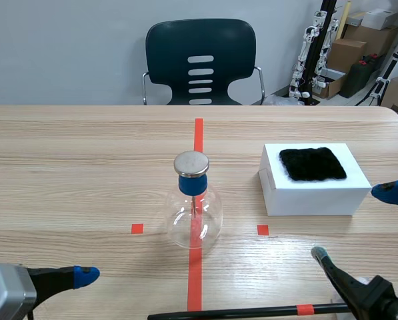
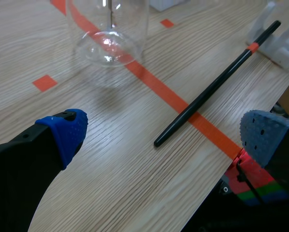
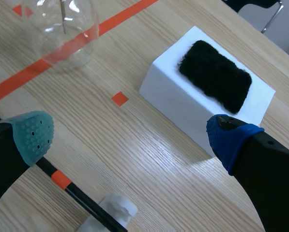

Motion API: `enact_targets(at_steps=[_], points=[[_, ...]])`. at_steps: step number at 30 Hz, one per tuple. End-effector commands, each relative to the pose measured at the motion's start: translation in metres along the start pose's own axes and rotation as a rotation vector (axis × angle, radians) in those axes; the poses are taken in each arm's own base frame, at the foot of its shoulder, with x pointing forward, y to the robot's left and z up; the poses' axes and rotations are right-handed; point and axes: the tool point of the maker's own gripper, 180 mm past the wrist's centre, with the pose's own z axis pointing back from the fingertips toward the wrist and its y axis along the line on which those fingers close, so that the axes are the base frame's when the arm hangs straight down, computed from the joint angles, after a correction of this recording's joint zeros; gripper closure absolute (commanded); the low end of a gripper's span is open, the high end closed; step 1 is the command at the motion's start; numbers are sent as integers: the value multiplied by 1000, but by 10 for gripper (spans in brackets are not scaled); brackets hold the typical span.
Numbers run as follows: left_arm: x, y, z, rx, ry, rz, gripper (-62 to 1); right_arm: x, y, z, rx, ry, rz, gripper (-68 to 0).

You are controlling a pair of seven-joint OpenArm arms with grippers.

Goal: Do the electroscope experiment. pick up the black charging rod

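The black charging rod [image 1: 252,311], with an orange band near one end, lies along the table's front edge. In the left wrist view the rod [image 2: 212,87] lies ahead of my open left gripper [image 2: 163,135], its near tip between the fingers and untouched. My right gripper [image 1: 355,223] stands open at the front right. In its own view the right gripper [image 3: 129,137] hovers above the table, and the rod [image 3: 71,188] passes under one finger, resting on a small white support [image 3: 113,210].
A glass flask electroscope [image 1: 194,210] with a metal disc on top stands on the orange-red centre line. A white box [image 1: 312,197] with a black fur patch [image 1: 313,164] on top sits at the right. A dark chair [image 1: 200,60] stands behind the table.
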Motion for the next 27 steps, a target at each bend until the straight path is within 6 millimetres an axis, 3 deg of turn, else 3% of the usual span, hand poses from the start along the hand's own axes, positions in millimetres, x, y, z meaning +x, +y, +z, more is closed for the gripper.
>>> enact_targets(at_steps=[1,6,13,20,27], points=[[14,2,-7,14,-60,-1,-623,7,-1,-2,28,-4,44,-679],[17,3,-24,32,-84,-52,-623,-1,4,-4,131,120,162,-679],[32,-1,-46,31,-136,-144,-623,-11,-7,-8,216,270,325,-679],[51,-2,-53,44,-221,-219,-623,-24,-8,-15,265,399,401,-679],[59,-7,-55,22,-260,-244,-623,-36,7,-20,326,502,470,-679]])
